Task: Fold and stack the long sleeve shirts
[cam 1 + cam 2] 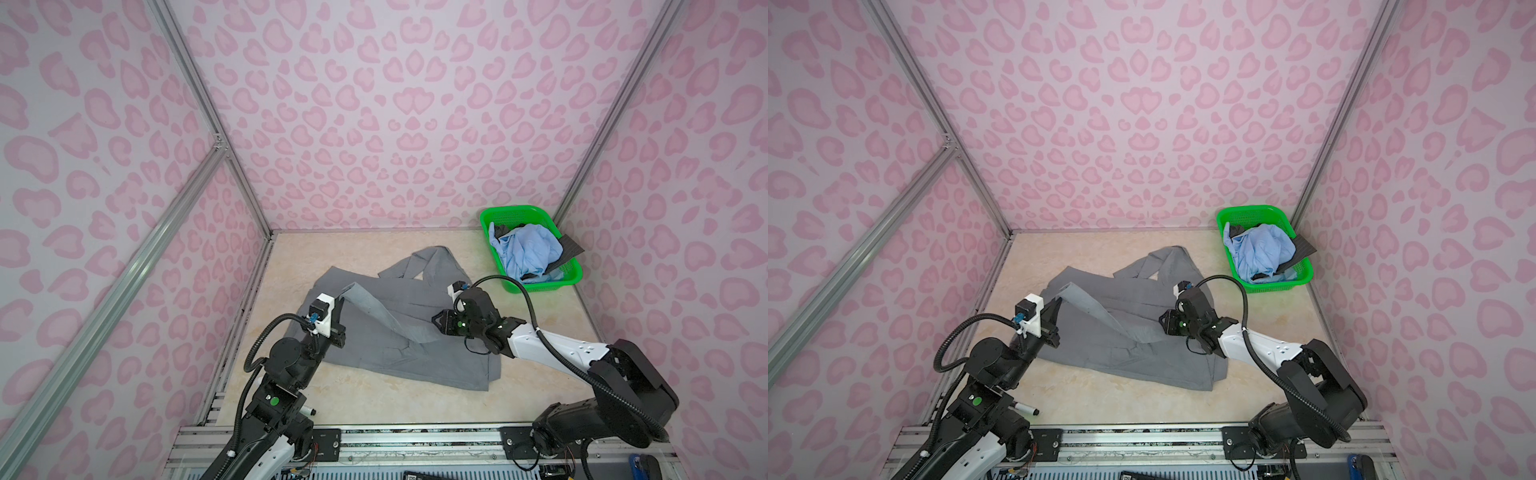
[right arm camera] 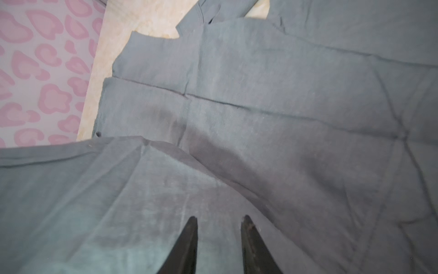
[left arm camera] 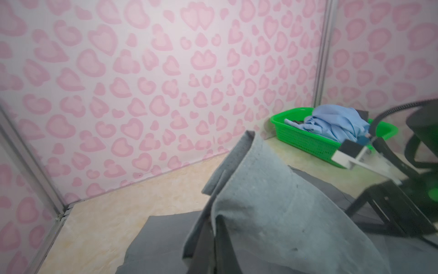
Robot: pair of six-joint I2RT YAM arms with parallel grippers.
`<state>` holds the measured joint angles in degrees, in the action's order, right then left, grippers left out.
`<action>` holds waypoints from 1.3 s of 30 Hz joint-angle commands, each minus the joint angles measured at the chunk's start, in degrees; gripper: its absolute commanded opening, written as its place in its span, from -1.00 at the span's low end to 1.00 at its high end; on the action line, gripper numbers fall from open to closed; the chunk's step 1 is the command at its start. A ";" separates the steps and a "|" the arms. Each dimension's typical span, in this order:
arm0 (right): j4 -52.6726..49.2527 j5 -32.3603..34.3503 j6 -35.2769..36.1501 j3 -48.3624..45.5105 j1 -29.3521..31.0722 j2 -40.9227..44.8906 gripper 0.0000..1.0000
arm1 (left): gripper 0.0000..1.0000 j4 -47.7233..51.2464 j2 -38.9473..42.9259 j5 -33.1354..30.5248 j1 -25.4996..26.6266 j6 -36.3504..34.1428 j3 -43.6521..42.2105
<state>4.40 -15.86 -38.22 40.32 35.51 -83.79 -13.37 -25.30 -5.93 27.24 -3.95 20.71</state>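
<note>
My left gripper [image 1: 341,306] is clamped on a lifted flap of the grey shirt [image 1: 432,365], spread mid-table; my right gripper [image 2: 220,219] hovers over it, jaws slightly apart, empty. Light, limp cloth: I'd pinch hems or seams. Farther back, other shirts [image 1: 528,249] fill the green basket [image 1: 544,286].

Beige table [image 1: 374,401] — grey shirt [image 1: 436,365], green basket [image 1: 540,286].
</note>
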 commanded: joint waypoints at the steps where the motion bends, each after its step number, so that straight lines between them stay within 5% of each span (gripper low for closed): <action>1: 2.82 1.29 -0.66 0.02 1.13 -1.96 -0.37 | -0.92 -2.23 2.28 -3.09 -1.30 6.52 -1.00; 8: 3.64 2.11 -0.81 -1.07 2.93 -2.41 -0.39 | -0.92 2.11 8.83 -2.18 -1.40 7.93 -3.46; 12: 5.23 2.92 -1.29 -3.07 4.33 -0.99 -0.39 | -0.89 5.32 10.04 -6.82 -1.40 6.48 -4.69; 23: 7.27 4.23 -3.24 -4.05 9.81 -1.76 -0.39 | -0.07 1.25 7.39 -21.85 -1.56 12.31 -5.14; 29: 5.91 4.09 -1.92 -0.89 12.53 -3.29 -0.39 | 0.46 15.15 4.55 -17.10 -1.54 21.67 1.86; 34: 9.91 0.37 -5.20 0.91 12.81 -6.02 -0.35 | 0.61 21.64 2.41 -8.34 -0.58 30.12 4.94; 39: 16.58 -4.05 -12.55 4.98 15.83 -12.47 -0.28 | 0.95 32.56 0.61 -16.06 -0.49 30.69 11.73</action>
<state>15.00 -16.38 -45.41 44.27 50.39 -93.73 12.29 -24.29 -18.65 26.83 25.36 30.00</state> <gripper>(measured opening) 0.359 0.998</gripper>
